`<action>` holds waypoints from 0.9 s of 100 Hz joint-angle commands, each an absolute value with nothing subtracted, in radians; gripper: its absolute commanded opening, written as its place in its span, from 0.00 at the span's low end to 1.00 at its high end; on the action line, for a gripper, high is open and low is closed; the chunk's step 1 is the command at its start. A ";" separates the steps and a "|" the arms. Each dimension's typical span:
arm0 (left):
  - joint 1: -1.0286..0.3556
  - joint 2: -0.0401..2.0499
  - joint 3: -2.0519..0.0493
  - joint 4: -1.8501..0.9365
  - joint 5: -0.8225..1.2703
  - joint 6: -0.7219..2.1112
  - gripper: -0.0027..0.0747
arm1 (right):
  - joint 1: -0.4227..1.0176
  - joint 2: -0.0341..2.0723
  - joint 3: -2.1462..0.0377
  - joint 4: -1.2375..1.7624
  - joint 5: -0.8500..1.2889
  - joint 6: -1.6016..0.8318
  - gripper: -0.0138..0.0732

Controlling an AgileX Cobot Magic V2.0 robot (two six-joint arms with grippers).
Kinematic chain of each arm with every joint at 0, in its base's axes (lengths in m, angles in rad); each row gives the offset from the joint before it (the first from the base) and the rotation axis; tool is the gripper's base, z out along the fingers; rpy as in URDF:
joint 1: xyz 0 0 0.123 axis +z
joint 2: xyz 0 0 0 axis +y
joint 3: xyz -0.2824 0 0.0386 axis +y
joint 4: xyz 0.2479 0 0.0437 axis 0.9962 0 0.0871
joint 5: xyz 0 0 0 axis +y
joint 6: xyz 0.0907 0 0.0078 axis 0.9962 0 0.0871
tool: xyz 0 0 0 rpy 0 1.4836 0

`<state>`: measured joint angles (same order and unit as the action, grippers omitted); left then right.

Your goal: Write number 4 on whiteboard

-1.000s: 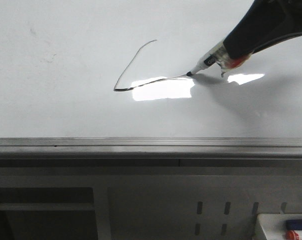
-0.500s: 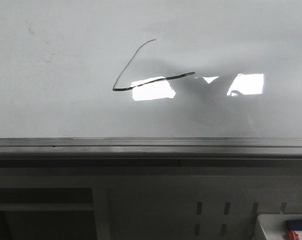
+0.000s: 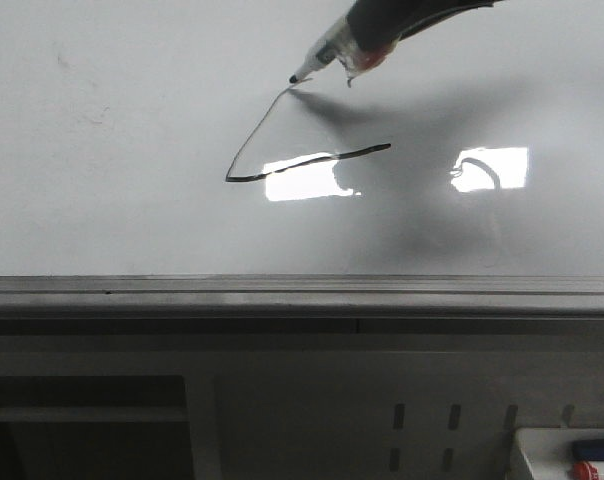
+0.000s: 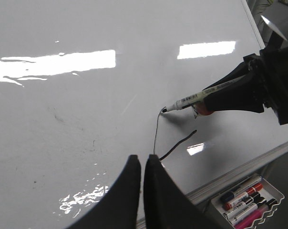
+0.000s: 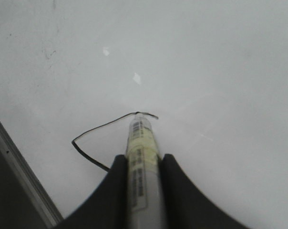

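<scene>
Now repositioned from the crossbar's end, the right gripper [image 3: 367, 40] — jaws clamped on the marker [image 3: 322, 58] — hovers by the slanted stroke's top on the whiteboard [image 3: 102, 200], the number 4 [image 3: 282, 150] lacking its stem — left gripper [image 4: 140, 164] closed, idle.

A white tray [image 4: 265, 188] with a wavy front wall sits beside the board's lower edge rail. In it lie spare markers side by side: a blue-capped marker [image 4: 228, 195], a red-capped marker [image 4: 256, 188], and a pink marker [image 4: 251, 218]. In the front view, the tray's corner appears at lower right, beside a slotted grey panel [image 3: 422, 430].
</scene>
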<state>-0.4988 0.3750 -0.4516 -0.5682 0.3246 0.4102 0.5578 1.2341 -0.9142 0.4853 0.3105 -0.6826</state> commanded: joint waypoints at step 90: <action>-0.497 0.380 -0.480 -0.592 0.276 0.403 0.01 | 0.486 1.220 -0.878 0.521 0.387 -0.674 0.10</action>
<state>-0.4988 0.3750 -0.4516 -0.5682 0.3342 0.4102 0.4992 1.2326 -0.8893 0.5209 0.3753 -0.6773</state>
